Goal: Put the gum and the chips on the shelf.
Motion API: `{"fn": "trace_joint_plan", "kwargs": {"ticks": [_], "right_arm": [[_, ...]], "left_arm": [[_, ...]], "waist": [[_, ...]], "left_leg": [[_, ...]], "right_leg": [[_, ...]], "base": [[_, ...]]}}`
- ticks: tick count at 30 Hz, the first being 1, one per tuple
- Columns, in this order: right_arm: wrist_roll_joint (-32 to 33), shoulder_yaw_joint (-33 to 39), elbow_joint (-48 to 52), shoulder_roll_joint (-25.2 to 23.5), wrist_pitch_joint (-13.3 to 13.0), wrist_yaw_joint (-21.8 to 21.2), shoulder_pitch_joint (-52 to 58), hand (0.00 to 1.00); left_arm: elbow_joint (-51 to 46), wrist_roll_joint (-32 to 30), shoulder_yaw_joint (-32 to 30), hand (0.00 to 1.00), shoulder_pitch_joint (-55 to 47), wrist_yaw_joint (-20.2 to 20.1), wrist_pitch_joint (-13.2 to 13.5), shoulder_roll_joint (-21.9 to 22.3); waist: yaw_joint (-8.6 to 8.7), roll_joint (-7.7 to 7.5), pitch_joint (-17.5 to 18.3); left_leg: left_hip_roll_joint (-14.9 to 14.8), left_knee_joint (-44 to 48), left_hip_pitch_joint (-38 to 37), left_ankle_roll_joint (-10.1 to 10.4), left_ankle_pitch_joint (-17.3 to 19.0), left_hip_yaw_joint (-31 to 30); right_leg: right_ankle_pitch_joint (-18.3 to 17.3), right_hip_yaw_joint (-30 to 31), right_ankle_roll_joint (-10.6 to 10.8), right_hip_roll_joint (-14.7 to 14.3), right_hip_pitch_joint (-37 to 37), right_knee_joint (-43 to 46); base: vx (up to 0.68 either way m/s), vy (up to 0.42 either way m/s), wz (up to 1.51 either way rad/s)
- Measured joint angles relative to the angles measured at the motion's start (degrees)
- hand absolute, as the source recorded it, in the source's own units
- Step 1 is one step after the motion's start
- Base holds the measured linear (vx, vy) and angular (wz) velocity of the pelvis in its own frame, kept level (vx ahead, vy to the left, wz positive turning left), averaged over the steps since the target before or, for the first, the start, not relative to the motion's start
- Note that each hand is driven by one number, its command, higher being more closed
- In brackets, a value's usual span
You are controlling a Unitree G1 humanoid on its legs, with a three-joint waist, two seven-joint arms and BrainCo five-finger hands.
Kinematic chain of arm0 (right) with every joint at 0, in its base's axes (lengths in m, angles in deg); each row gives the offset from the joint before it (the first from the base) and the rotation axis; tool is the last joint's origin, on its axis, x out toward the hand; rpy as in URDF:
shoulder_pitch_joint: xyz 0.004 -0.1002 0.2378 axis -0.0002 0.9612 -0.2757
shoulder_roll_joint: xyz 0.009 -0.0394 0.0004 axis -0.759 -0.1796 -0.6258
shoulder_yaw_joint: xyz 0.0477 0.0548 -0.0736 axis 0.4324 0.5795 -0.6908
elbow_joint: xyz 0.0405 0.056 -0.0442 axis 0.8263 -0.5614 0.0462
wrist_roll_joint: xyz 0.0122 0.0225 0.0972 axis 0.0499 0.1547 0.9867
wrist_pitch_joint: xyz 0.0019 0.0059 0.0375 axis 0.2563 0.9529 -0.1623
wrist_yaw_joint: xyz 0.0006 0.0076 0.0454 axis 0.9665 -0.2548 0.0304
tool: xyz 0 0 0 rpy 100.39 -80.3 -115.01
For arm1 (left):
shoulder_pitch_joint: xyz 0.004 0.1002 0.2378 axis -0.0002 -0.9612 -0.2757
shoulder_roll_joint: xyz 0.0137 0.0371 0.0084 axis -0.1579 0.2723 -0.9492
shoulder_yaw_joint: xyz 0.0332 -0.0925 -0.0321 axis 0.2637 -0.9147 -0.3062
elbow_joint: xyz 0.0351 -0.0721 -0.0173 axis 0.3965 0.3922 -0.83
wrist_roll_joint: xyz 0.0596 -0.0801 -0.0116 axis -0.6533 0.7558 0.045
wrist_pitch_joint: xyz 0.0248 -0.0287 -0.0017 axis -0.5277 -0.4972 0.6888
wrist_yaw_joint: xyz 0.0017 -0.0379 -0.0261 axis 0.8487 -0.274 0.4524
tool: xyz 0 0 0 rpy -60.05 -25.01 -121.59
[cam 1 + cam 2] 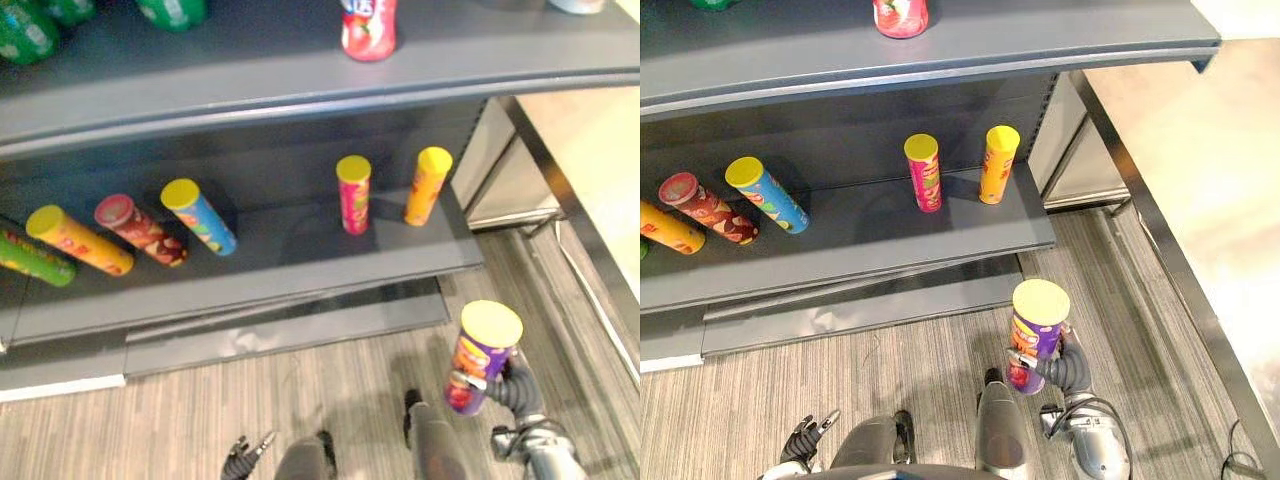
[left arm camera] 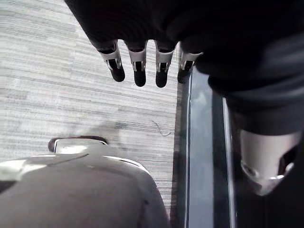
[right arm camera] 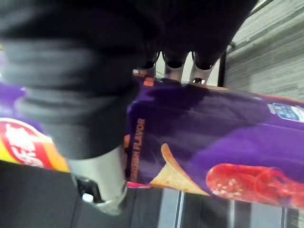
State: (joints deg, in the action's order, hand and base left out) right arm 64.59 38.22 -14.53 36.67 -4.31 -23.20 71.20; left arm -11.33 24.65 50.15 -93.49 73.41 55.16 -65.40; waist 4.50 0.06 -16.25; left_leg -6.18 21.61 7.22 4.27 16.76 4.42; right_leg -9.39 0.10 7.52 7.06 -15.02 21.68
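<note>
One purple chips can stands upright in the right hand, whose fingers apparently curl round it; carrying is underway, and next comes a reach to the lower shelf ahead, while the left hand hangs slack and empty.

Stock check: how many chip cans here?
7. Lower shelf: green, yellow, red, blue at left; pink, orange at right. Purple one in right hand. Others may be hidden.

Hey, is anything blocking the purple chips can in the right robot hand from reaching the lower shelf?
Nothing visible does. The right robot hand holds the purple can before the lower shelf; the pink can and orange can stand farther back, leaving its front edge bare.
</note>
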Motion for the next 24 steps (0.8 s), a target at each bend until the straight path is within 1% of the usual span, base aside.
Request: {"fn": "trace_joint_plan", "kwargs": {"ticks": [1,4,5,7,10,11,13,15,17,19,20,21,22,24], "right_arm": [[0.04,0.14,0.0,0.33,0.01,0.0,-0.39,1.0],[1.49,-0.38,0.23,1.09,-0.05,-0.48,-2.85,1.0],[2.3,-0.7,0.68,1.1,-0.11,-1.26,-3.08,1.0],[3.14,-1.06,1.74,1.35,-0.13,-2.4,-3.25,1.0],[7.03,-3.02,3.26,2.08,-0.18,-3.91,-4.91,1.0],[8.57,-3.97,4.11,2.85,-0.2,-4.54,-5.87,1.0],[11.64,-7.51,6.16,6.94,-0.57,-5.71,-8.64,1.0],[13.57,-10.16,6.31,9.55,-1.5,-6.99,-11.96,1.0],[15.95,-13.17,5.99,11.5,-1.53,-7.69,-15.79,1.0],[18.1,-16.89,3.42,13.14,-1.69,-8.39,-21.33,1.0],[19.42,-19.33,-0.03,13.66,-1.69,-8.81,-25.43,1.0],[21.09,-21.96,-5.11,13.92,-1.62,-8.88,-29.98,1.0],[22.1,-23.1,-7.9,13.93,-1.41,-8.88,-32.12,1.0],[23.03,-26.49,-17.81,14.03,0.27,-8.58,-39.5,1.0]], "left_arm": [[0.06,-0.01,-0.05,0.0,-0.02,-0.13,-0.02,0.01],[0.38,-1.07,-1.02,0.0,-0.54,-1.25,-0.33,0.36],[0.41,-1.85,-1.03,0.0,-0.56,-1.62,-0.33,0.35],[0.49,-2.12,-1.1,0.0,-0.57,-1.95,-0.36,0.34],[2.8,-3.34,-1.71,0.0,-0.68,-2.21,-0.46,0.26],[3.5,-3.85,-2.03,0.0,-0.73,-2.31,-0.48,0.24],[4.83,-4.35,-2.32,0.0,-0.75,-2.55,-0.5,0.0],[4.8,-4.35,-2.7,0.0,-0.68,-2.75,-0.46,-0.08],[4.79,-4.33,-2.69,0.0,-0.51,-3.04,-0.45,-0.18],[4.8,-4.27,-2.65,0.0,-0.47,-3.32,-0.45,-0.28],[4.77,-4.19,-2.57,0.0,-0.42,-3.41,-0.43,-0.32],[4.78,-3.98,-2.44,0.0,-0.33,-3.44,-0.45,-0.33],[4.78,-3.72,-2.15,0.0,-0.21,-3.44,-0.45,-0.4],[4.75,-3.26,-0.81,0.0,0.74,-3.61,-0.39,-0.85]], "waist": [[-0.03,-0.04,-0.02],[-1.14,-0.29,0.22],[-1.47,-0.25,0.3],[-1.56,-0.25,0.38],[-1.69,-0.78,0.77],[-1.75,-0.95,0.93],[-1.89,-1.4,2.29],[-2.17,-1.69,2.86],[-3.07,-1.83,3.55],[-3.2,-1.97,3.78],[-3.45,-2.03,3.85],[-3.96,-2.01,3.84],[-4.34,-1.99,3.84],[-6.11,-1.91,3.79]], "left_leg": [[-0.19,-0.83,-0.46,0.22,-0.33,-0.47],[-1.03,-4.09,-1.72,0.88,-1.69,-1.11],[-1.03,-4.99,-1.91,0.89,-2.23,-1.59],[-1.05,-6.21,-1.93,0.96,-2.81,-1.96],[-0.91,-8.06,-2.3,0.95,-3.96,-1.9],[-0.77,-8.49,-2.42,0.93,-4.26,-1.91],[-0.39,-10.06,-2.42,0.83,-5.37,-1.93],[-0.16,-10.85,-2.59,0.82,-6.07,-2.22],[0.1,-11.72,-2.51,0.76,-6.87,-2.63],[0.66,-12.81,-2.45,0.72,-7.92,-3.8],[0.92,-13.59,-2.45,0.68,-8.65,-4.31],[1.15,-13.82,-2.2,0.67,-9.12,-5.14],[1.37,-14.0,-2.1,0.71,-9.39,-5.27],[1.77,-14.28,-0.63,0.68,-10.46,-6.96]], "right_leg": [[0.14,-0.52,-0.23,-0.21,0.59,-0.59],[1.0,-1.78,-1.47,-1.09,2.82,-3.45],[1.48,-2.21,-1.52,-1.15,3.43,-4.62],[2.25,-2.81,-1.69,-1.19,3.77,-5.84],[3.76,-2.83,-1.72,-1.24,4.45,-8.05],[3.99,-2.81,-1.61,-1.16,4.53,-8.33],[5.17,-2.83,-1.53,-0.97,4.62,-10.0],[5.79,-3.07,-1.49,-0.83,5.15,-11.0],[6.48,-3.35,-1.46,-0.72,5.25,-11.92],[6.61,-4.24,-1.34,-0.41,5.41,-12.1],[6.72,-4.76,-1.38,-0.12,5.48,-12.16],[6.96,-5.33,-1.36,0.08,5.63,-12.42],[7.11,-5.65,-1.42,0.15,5.71,-12.6],[7.29,-7.09,-1.5,0.51,5.24,-12.66]], "base": [[0.07,-0.133,0.51],[-0.01,-0.076,0.19],[-0.04,-0.03,0.17],[-0.03,-0.015,0.15],[-0.03,0.004,0.01],[-0.04,0.015,-0.01],[-0.02,0.008,0.01],[-0.03,0.011,0.08],[-0.04,0.005,0.11],[-0.04,-0.015,0.27],[-0.06,-0.014,0.36],[-0.07,0.003,0.29],[-0.06,0.011,0.3],[-0.07,-0.003,0.37]]}}
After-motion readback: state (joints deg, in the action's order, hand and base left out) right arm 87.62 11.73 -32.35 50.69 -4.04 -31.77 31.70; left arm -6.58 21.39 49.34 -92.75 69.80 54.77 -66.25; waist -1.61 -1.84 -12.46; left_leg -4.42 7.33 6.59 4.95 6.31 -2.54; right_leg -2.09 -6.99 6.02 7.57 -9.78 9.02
